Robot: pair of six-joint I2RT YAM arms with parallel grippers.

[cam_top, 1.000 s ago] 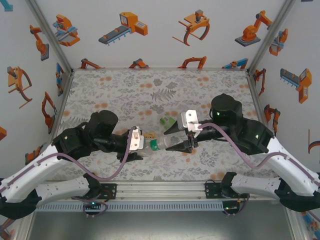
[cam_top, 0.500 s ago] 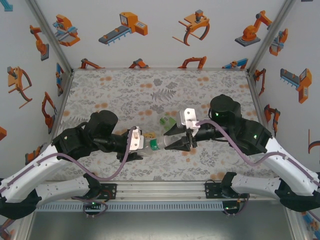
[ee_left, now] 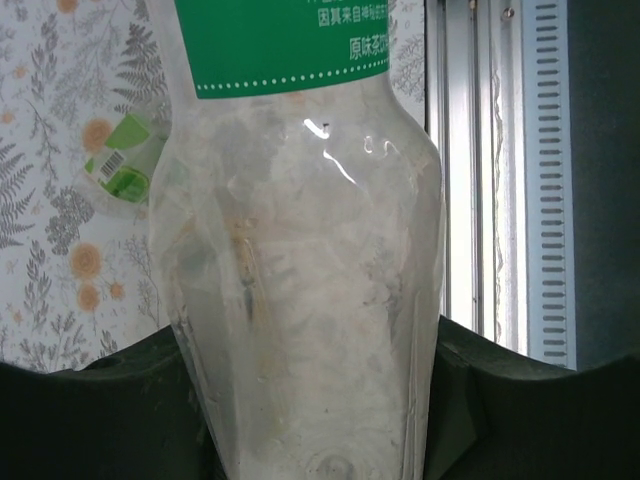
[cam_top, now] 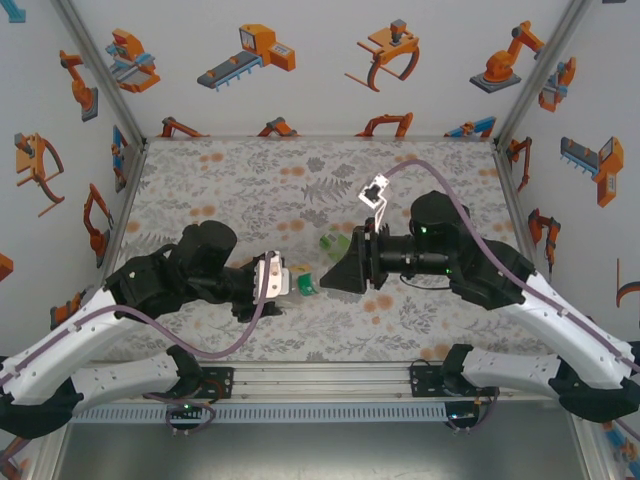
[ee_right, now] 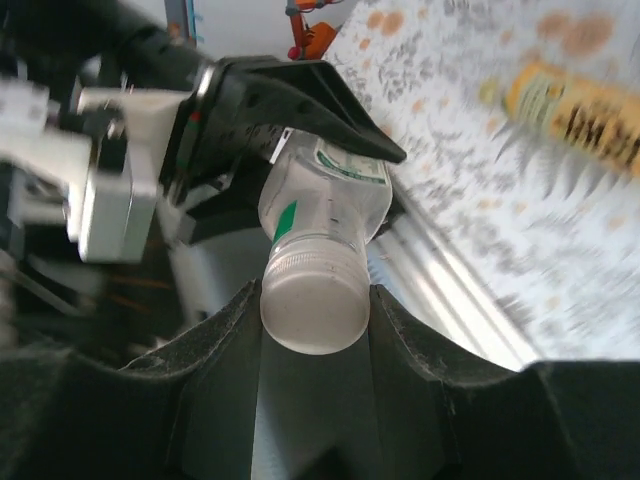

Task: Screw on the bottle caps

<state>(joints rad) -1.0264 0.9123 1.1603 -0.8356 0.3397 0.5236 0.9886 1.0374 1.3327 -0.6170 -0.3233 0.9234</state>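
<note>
Wrist of right hand [cam_top: 330,277] is now rolled over versus a second ago. It pinches whitish cap [ee_right: 313,300] on neck of clear bottle [ee_left: 300,250]; left hand [cam_top: 286,285] clamps bottle body.

Top view: bright, even light from overhead, sharp thru-out, w/ only soft shadows under the arms [cam_top: 170,280] on the table [cam_top: 250,180]. Left wrist: well lit, small white glare streaks on the clear bottle [ee_left: 300,280], which sits very close & looks a bit soft. Right wrist: strong motion blur on the amber bottle [ee_right: 585,105] & table print, left side smeared too, whitish cap [ee_right: 313,305] sharper, foreground dark.
</note>
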